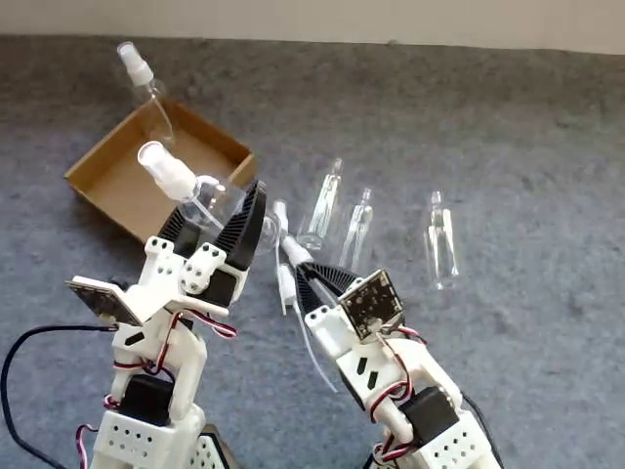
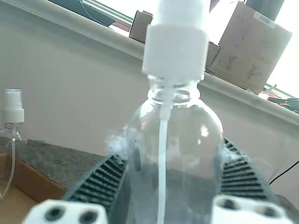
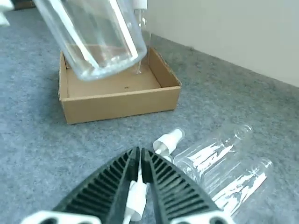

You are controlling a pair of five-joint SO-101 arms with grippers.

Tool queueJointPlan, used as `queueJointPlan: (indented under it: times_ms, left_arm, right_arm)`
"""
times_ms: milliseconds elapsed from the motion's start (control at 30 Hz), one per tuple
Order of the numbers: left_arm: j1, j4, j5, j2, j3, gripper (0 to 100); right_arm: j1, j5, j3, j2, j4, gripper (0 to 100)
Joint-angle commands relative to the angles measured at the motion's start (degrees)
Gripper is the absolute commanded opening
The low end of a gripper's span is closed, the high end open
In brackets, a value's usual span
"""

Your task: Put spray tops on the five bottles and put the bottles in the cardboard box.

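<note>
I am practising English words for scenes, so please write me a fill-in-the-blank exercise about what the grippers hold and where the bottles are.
1. The right gripper is shut on nothing, while the left gripper is shut on a ____.
2. ____ uncapped bottles lie on the grey table.
3. Inside the cardboard box stands ____ capped bottle.

Missing words: bottle; three; one.
</note>
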Motion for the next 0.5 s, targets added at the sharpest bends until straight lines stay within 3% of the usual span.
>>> queueJointPlan:
  times_ms: [0,133,300,467]
  left_arm:
    - [-0.7,-1.5,0.2,-0.9,1.0,14]
    - [-0.4,-1.5,-0.7,-0.8,0.1,14]
    - [6.1,-1.5,-11.3,-0.8,-1.9,14]
    - [7.6,-1.6,-14.8,-0.8,-2.9,14]
  right_arm:
    - [3.9,-0.6,2.1,-1.5,1.2,0.5]
    - [2.3,-0.6,2.4,-1.8,1.2,0.5]
    - [-1.5,-0.6,2.4,-1.7,1.2,0.5]
    - [-1.6,-0.6,2.4,-1.7,1.2,0.5]
